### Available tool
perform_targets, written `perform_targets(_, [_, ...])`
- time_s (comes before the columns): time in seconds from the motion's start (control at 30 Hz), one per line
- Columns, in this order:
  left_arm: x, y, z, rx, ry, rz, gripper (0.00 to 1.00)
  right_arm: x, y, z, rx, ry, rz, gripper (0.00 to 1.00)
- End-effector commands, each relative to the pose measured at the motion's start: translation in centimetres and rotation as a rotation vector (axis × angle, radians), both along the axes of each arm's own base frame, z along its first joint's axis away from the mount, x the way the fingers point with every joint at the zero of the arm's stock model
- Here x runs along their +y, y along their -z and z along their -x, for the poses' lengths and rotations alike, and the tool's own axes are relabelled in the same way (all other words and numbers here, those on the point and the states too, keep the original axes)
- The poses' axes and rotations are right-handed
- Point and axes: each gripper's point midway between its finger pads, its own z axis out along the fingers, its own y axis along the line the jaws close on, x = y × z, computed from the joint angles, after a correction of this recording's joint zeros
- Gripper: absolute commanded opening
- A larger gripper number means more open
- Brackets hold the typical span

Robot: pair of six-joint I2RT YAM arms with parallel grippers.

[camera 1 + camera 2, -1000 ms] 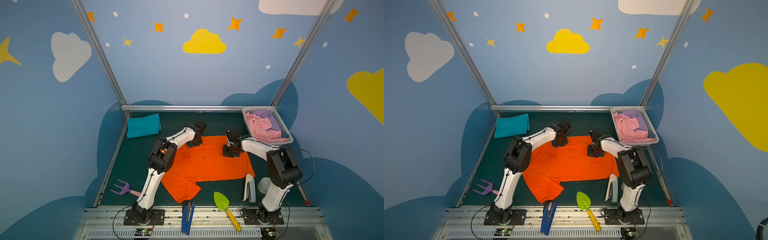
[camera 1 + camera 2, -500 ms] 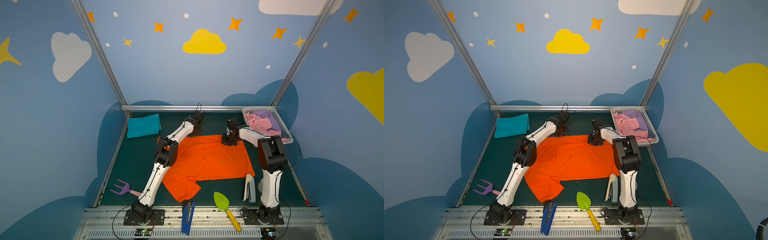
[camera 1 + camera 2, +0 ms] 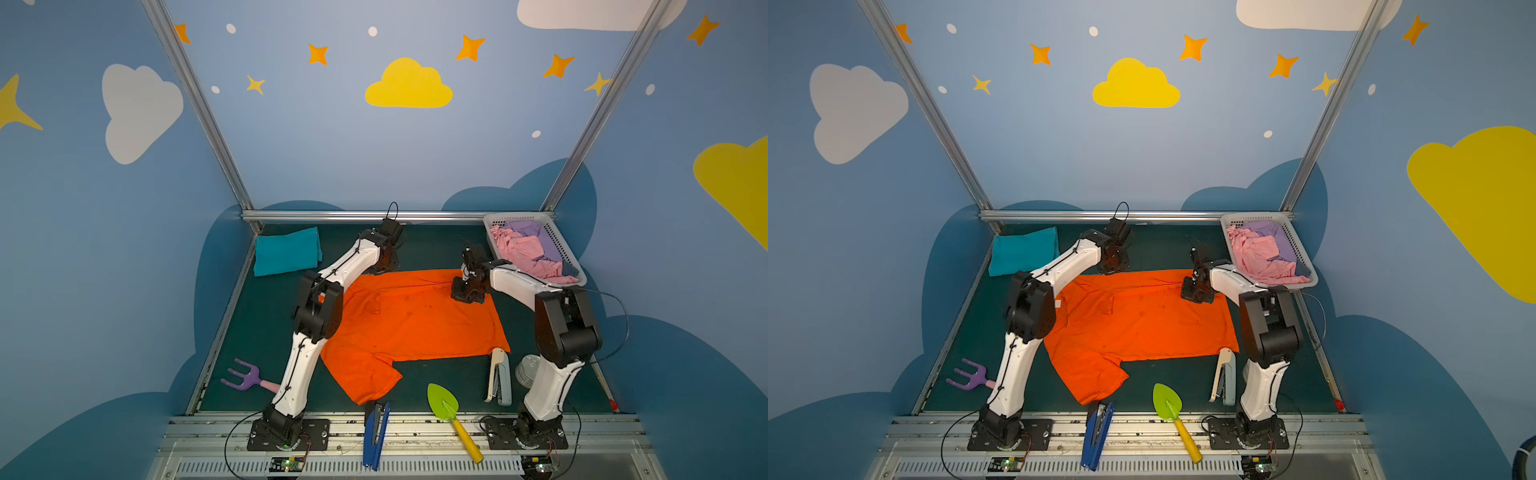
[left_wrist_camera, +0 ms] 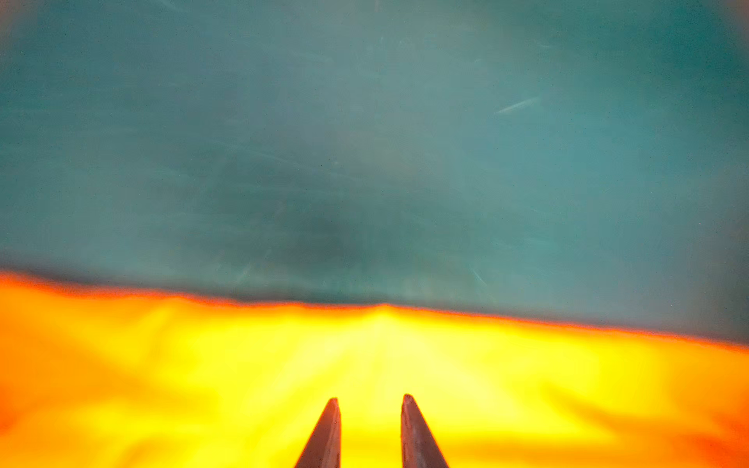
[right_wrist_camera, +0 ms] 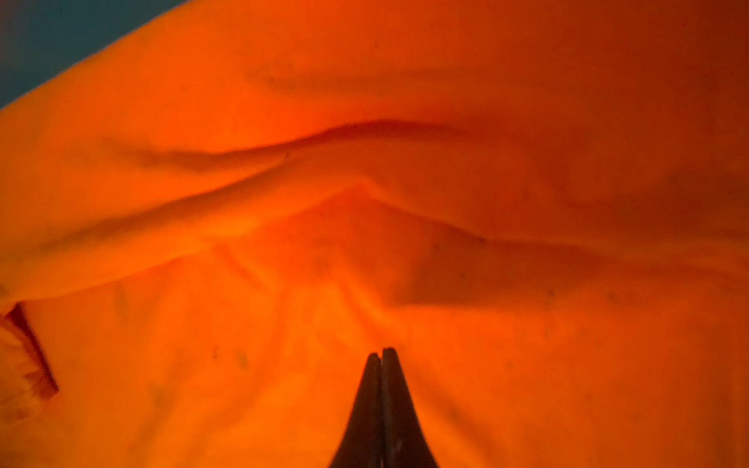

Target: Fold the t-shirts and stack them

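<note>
The left gripper sits at the far edge of the orange shirt (image 3: pixel 415 324), the right one further in over it!
Left gripper (image 4: pixel 369 399), tips slightly apart, at the shirt's 11 o'clock; right gripper (image 5: pixel 381 353), closed tight, at 1 o'clock.

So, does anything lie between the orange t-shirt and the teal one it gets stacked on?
Nothing visible lies on the mat between the orange t-shirt and the teal t-shirt; only the left arm passes above that gap.

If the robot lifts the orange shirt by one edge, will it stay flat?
Probably not: the orange shirt puckers into creases at the right gripper, so it would likely droop. It lies thin and flat, so probably light. Pushed, it might bunch up.
</note>
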Motion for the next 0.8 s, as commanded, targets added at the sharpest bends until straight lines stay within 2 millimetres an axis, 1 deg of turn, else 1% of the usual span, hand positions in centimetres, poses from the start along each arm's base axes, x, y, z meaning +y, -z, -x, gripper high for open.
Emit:
perform_targets(0.0, [1.2,-5.9,2.7,-0.121,-0.030,0.007,0.29,-0.6,-2.4,2.1,-0.043,0.008,0.006,0.00])
perform_targets(0.07, [2.7,-6.2,5.4,-0.122,-0.050,-0.012,0.30,-1.3,-3.2,3.2,-0.056,0.015,0.024,0.00])
perform_targets(0.1, [3.5,-6.1,7.0,-0.119,-0.060,-0.019,0.30,-2.1,-3.7,3.8,-0.068,0.025,0.045,0.00])
perform_targets(0.17, [5.1,-5.3,10.0,-0.101,-0.079,-0.026,0.31,-3.4,-4.4,4.3,-0.089,0.046,0.088,0.06])
perform_targets(0.2, [6.0,-4.6,11.6,-0.083,-0.089,-0.036,0.32,-4.2,-4.7,4.4,-0.101,0.054,0.109,0.13])
perform_targets(0.23, [6.8,-3.8,12.9,-0.066,-0.105,-0.047,0.33,-4.6,-4.9,4.2,-0.108,0.060,0.119,0.18])
perform_targets(0.3, [8.7,-2.2,15.9,-0.030,-0.141,-0.062,0.34,-5.6,-5.2,3.5,-0.121,0.074,0.142,0.27])
perform_targets(0.37, [10.2,-0.6,18.2,0.004,-0.174,-0.071,0.37,-5.8,-5.5,2.3,-0.131,0.080,0.155,0.34])
perform_targets(0.43, [11.4,0.8,20.0,0.031,-0.203,-0.082,0.38,-5.6,-5.4,1.0,-0.130,0.074,0.163,0.36])
perform_targets(0.47, [12.0,1.4,20.7,0.045,-0.220,-0.093,0.38,-5.3,-5.4,0.0,-0.125,0.074,0.162,0.36])
perform_targets(0.5, [12.6,1.9,21.4,0.053,-0.241,-0.103,0.38,-4.9,-5.2,-0.9,-0.113,0.064,0.163,0.35])
perform_targets(0.53, [13.2,2.4,22.0,0.066,-0.263,-0.114,0.37,-4.4,-5.0,-1.9,-0.105,0.053,0.156,0.32])
perform_targets(0.57, [13.5,2.7,22.4,0.073,-0.276,-0.118,0.36,-3.8,-4.8,-2.8,-0.103,0.042,0.148,0.25])
perform_targets(0.6, [13.8,3.0,22.9,0.084,-0.287,-0.118,0.33,-3.2,-4.5,-3.7,-0.102,0.030,0.139,0.14])
perform_targets(0.63, [13.8,3.3,23.3,0.092,-0.291,-0.113,0.31,-2.6,-4.3,-4.7,-0.099,0.023,0.131,0.07])
perform_targets(0.7, [14.1,3.6,24.0,0.105,-0.296,-0.112,0.28,-1.4,-3.7,-6.2,-0.096,0.004,0.126,0.03])
perform_targets(0.77, [14.8,3.6,24.7,0.115,-0.309,-0.132,0.28,-0.5,-2.9,-7.4,-0.091,-0.011,0.136,0.03])
